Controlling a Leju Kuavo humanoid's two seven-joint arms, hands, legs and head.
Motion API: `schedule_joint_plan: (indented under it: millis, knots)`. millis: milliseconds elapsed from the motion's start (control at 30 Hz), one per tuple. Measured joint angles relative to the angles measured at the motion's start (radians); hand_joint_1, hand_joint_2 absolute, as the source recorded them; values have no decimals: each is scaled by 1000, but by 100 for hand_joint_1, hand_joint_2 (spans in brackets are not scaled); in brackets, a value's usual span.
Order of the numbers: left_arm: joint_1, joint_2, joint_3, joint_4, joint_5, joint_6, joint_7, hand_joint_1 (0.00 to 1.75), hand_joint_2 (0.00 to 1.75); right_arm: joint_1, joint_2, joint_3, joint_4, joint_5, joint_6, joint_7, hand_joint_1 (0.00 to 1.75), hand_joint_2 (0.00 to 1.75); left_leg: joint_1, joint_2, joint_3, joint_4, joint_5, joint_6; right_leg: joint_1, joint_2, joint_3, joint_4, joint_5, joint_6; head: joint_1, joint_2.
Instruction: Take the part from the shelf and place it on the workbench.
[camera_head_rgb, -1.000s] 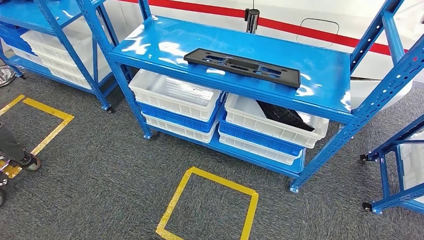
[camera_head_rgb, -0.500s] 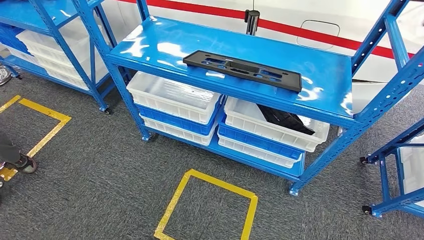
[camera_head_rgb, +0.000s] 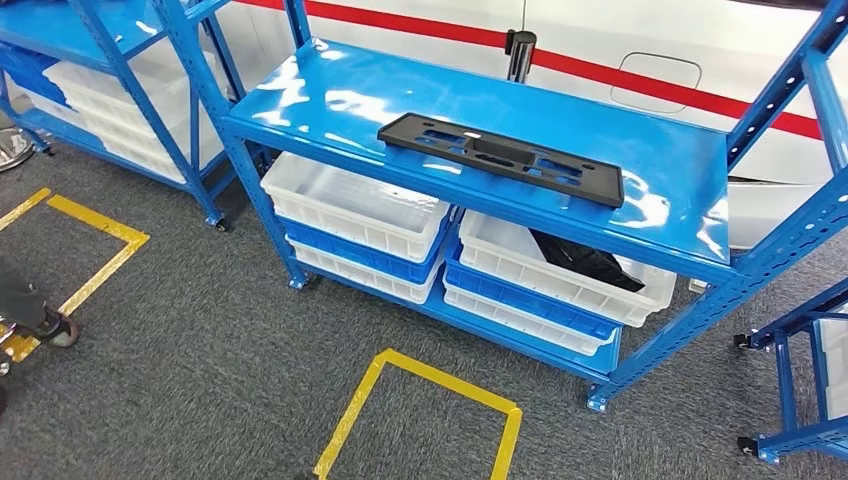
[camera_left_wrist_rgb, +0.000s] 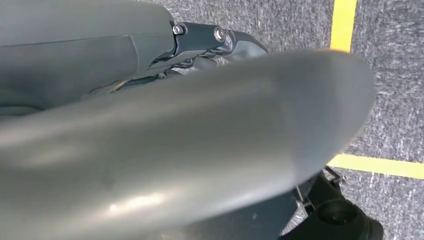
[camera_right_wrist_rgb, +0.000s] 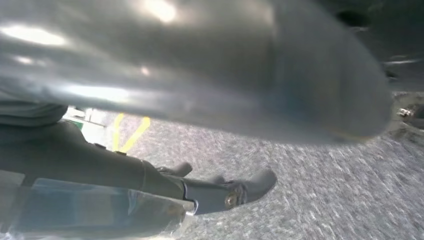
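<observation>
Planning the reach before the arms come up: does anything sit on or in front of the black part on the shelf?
Nothing visible does: the black part lies alone on the blue shelf, near its open front edge.

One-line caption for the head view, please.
Long black slotted part lying flat on the blue shelf, white bins below, grey carpet.

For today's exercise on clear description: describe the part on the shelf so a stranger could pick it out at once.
Find the blue shelf in front of the white car and the red barrier belt. On its top level lies the part, a long flat black plate with cut-out slots. Nothing else lies on that level; the white bins sit below.
</observation>
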Motion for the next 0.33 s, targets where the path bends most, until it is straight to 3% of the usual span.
schedule_joint_plan:
  millis: [100, 200, 233, 267, 333]
  knots:
    - [-2, -1, 2, 0, -3, 0, 1, 0, 0, 1, -1, 0, 0, 1, 2, 0, 0, 0, 6, 6, -19, 52, -30, -16, -10, 1, 13, -6, -4, -21, -1, 0]
    - [-3, -1, 4, 0, -4, 0, 2, 0, 0, 1, 0, 0, 0, 2, 3, 0, 0, 0, 10, 11, -128, 243, -105, -30, -11, -1, 25, -7, -15, -36, -1, 0]
    - [-2, -1, 4, 0, -4, 0, 3, 0, 0, 2, 0, -1, 0, 2, 4, 0, 0, 0, 12, 12, -162, 287, -109, -33, -11, -1, 30, -7, -20, -38, -1, 0]
    - [-1, -1, 4, 0, -5, 0, 4, 0, 0, 2, 0, -1, 0, 2, 5, 0, 0, 0, 14, 13, -179, 294, -91, -35, -12, 0, 37, -7, -25, -38, -1, 0]
    - [-1, 0, 4, 0, -6, 0, 6, 0, 0, 3, 0, -1, 0, 2, 6, 0, 0, 0, 18, 15, -169, 238, -32, -35, -13, 1, 49, -7, -34, -34, -1, 0]
